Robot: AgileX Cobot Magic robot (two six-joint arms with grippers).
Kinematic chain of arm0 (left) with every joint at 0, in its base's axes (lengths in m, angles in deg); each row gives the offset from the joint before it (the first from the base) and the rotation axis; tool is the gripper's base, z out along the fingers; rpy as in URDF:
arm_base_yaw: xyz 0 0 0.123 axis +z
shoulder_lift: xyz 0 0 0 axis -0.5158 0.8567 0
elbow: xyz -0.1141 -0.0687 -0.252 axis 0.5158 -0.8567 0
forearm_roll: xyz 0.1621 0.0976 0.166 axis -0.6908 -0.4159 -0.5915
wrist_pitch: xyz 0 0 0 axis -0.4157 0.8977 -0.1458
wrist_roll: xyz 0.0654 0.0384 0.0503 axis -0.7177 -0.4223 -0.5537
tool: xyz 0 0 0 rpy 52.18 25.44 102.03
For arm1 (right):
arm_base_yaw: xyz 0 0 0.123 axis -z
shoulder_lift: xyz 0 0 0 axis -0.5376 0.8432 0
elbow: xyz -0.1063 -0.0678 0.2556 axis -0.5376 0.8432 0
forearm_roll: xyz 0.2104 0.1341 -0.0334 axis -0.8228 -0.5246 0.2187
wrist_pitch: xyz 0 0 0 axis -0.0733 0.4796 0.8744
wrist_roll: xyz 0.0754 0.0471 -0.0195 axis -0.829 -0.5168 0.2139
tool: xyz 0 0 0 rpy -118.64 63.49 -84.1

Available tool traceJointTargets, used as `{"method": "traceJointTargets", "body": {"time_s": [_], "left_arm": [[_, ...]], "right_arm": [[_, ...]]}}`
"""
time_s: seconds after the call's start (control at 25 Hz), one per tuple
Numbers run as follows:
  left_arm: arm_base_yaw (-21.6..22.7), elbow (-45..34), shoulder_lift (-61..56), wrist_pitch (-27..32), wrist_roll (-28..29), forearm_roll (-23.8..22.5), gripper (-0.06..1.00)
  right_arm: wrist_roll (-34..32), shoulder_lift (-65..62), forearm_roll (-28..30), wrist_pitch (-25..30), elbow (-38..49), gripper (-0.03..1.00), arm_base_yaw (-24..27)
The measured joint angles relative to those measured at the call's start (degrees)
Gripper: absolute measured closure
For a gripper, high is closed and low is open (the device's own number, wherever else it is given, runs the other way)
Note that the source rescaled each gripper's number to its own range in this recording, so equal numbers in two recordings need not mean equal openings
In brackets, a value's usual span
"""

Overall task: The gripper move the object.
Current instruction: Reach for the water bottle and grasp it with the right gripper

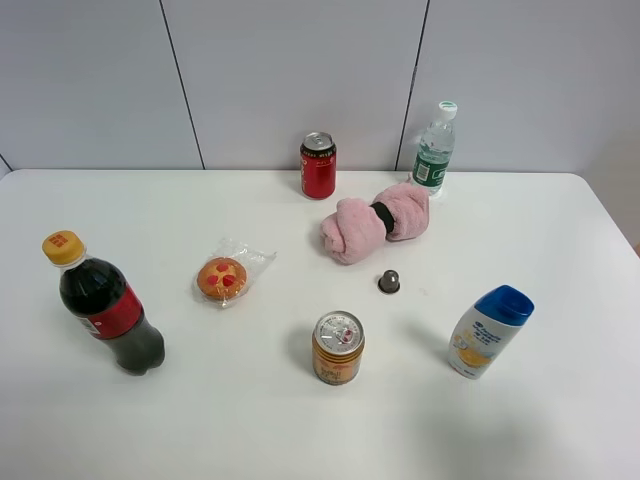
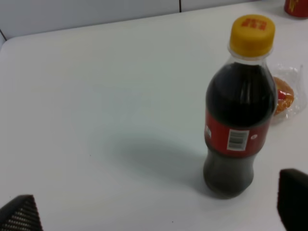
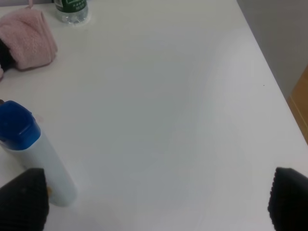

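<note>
The small clear water bottle (image 1: 435,150) with a white cap and green label stands upright at the back of the white table, right of centre; its base shows in the right wrist view (image 3: 72,9). Neither arm appears in the exterior high view. My left gripper (image 2: 158,209) is open and empty, its black fingertips (image 2: 21,214) wide apart near the cola bottle. My right gripper (image 3: 155,199) is open and empty over bare table on the right side, far from the water bottle.
A dark cola bottle (image 1: 105,315) stands front left. A red can (image 1: 318,166), a pink rolled towel (image 1: 375,225), a wrapped pastry (image 1: 225,278), a gold can (image 1: 338,347), a small dark cap (image 1: 389,282) and a white shampoo bottle (image 1: 488,330) are spread across the table.
</note>
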Motion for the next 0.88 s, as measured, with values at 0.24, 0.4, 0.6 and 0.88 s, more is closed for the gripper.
{"method": "traceJointTargets", "body": {"time_s": [0.24, 0.4, 0.6, 0.88], "left_arm": [[0.0, 0.0, 0.0, 0.0, 0.0, 0.0, -0.06], [0.0, 0.0, 0.0, 0.0, 0.0, 0.0, -0.06], [0.0, 0.0, 0.0, 0.0, 0.0, 0.0, -0.06], [0.0, 0.0, 0.0, 0.0, 0.0, 0.0, -0.06]], "right_arm": [[0.0, 0.0, 0.0, 0.0, 0.0, -0.03, 0.0], [0.0, 0.0, 0.0, 0.0, 0.0, -0.03, 0.0], [0.0, 0.0, 0.0, 0.0, 0.0, -0.03, 0.0], [0.0, 0.0, 0.0, 0.0, 0.0, -0.03, 0.0]]}}
